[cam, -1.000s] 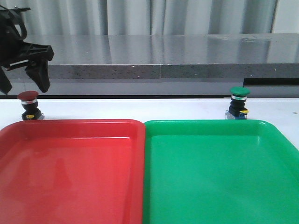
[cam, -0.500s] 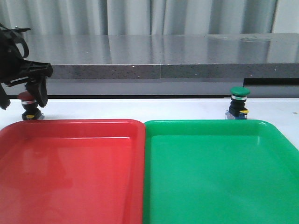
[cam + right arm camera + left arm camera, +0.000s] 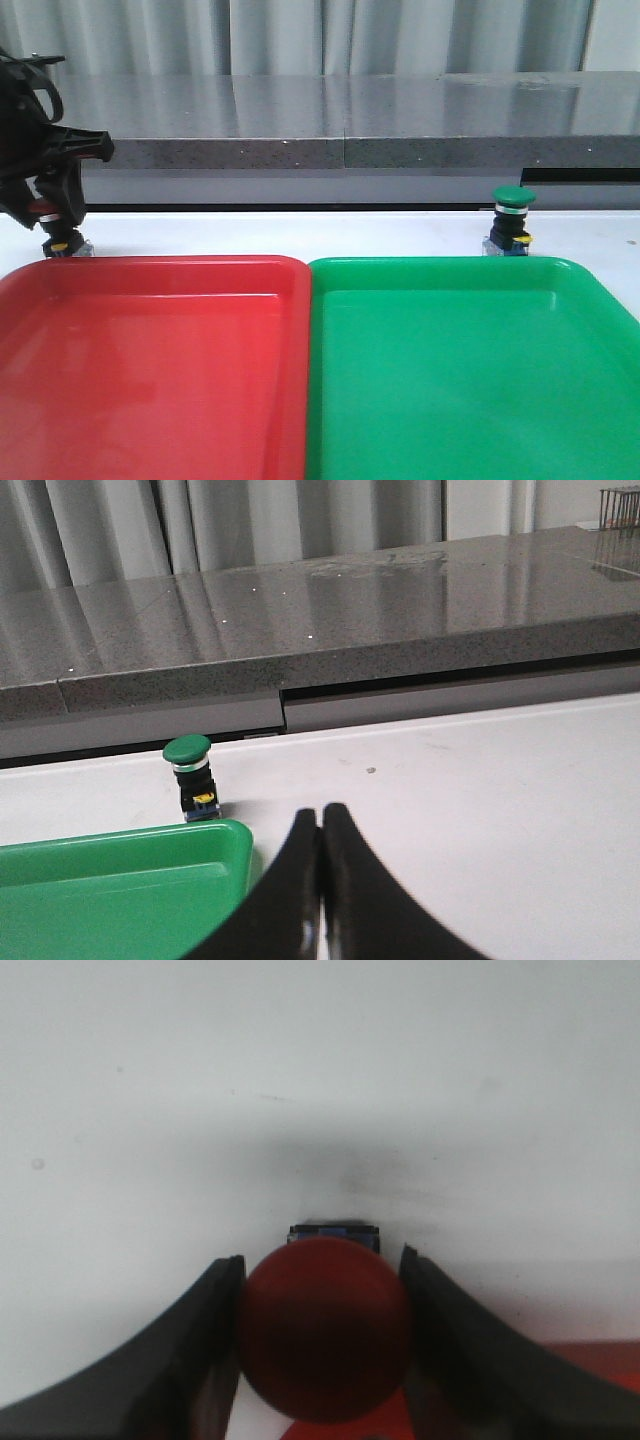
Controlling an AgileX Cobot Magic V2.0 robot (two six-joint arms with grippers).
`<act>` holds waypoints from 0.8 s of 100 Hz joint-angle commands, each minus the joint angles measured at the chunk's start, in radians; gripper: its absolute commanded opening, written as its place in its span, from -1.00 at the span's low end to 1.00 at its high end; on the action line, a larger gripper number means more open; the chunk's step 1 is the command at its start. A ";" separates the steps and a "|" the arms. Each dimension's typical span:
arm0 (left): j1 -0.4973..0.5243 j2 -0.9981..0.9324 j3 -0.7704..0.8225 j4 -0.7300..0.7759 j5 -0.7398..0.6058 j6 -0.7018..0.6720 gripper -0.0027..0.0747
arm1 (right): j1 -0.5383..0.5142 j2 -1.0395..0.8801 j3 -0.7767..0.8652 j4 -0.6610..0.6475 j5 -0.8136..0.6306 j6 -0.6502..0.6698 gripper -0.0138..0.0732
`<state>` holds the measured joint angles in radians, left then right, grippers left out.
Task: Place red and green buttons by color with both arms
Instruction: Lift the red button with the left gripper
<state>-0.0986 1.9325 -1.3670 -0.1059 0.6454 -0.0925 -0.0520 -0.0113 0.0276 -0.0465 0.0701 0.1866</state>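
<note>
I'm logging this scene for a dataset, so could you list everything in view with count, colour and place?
Red tray: one, red, front left of the table.
Green tray: one, green, front right, side by side with the red tray.
Red button: one, dark red cap, on the table behind the red tray's far left corner, between the left pincer's fingers.
Green button: one, green cap on a black body, standing upright on the table just behind the green tray.
Table: one, white.
Ledge: one, grey speckled, behind the table.
Curtain: grey, at the back.
Left pincer: one, black, around the red button.
Right pincer: one, black, shut, empty, above the table right of the green button.
</note>
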 commanded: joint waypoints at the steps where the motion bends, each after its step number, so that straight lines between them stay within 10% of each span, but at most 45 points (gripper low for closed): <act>1: 0.003 -0.052 -0.029 -0.010 -0.043 -0.011 -0.45 | -0.006 -0.022 -0.019 -0.010 -0.077 0.000 -0.83; 80: -0.041 -0.273 0.044 -0.059 -0.052 -0.013 -0.74 | -0.006 -0.022 -0.019 -0.010 -0.077 0.000 -0.83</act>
<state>-0.1143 1.7456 -1.3315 -0.1456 0.6389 -0.0963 -0.0520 -0.0113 0.0276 -0.0465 0.0701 0.1866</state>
